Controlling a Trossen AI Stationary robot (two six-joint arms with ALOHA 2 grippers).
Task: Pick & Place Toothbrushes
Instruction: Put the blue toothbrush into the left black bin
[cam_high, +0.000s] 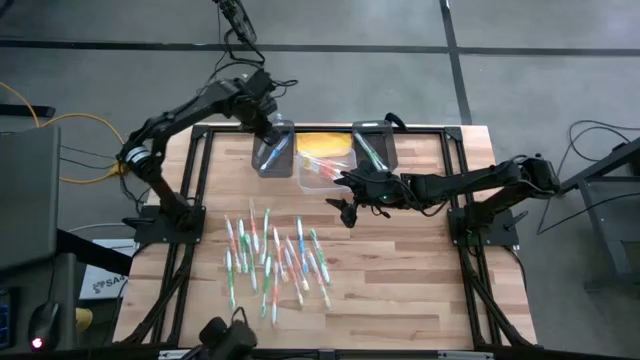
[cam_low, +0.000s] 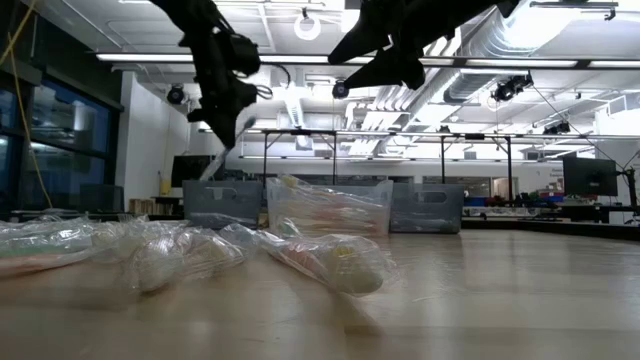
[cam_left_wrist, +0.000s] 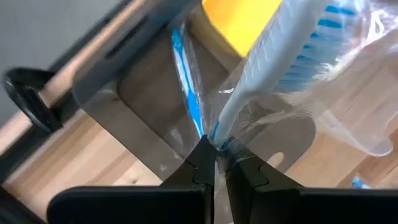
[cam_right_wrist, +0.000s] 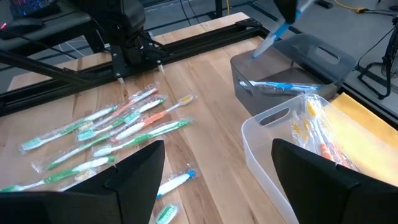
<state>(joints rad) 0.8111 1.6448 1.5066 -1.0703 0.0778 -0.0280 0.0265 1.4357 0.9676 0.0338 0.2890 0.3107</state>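
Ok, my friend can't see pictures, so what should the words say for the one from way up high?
Seen from above, the left gripper holds a wrapped blue toothbrush over the dark left bin at the far side of a wooden table. The right gripper hangs open beside the clear middle bin. Many wrapped toothbrushes lie scattered nearer the camera.

You see green, orange, blue and white toothbrushes (cam_right_wrist: 118, 127) on the pale striped wood worktop (cam_high: 400, 280), a smoky grey bin (cam_high: 272, 150), a clear bin (cam_high: 325, 170) showing yellow.
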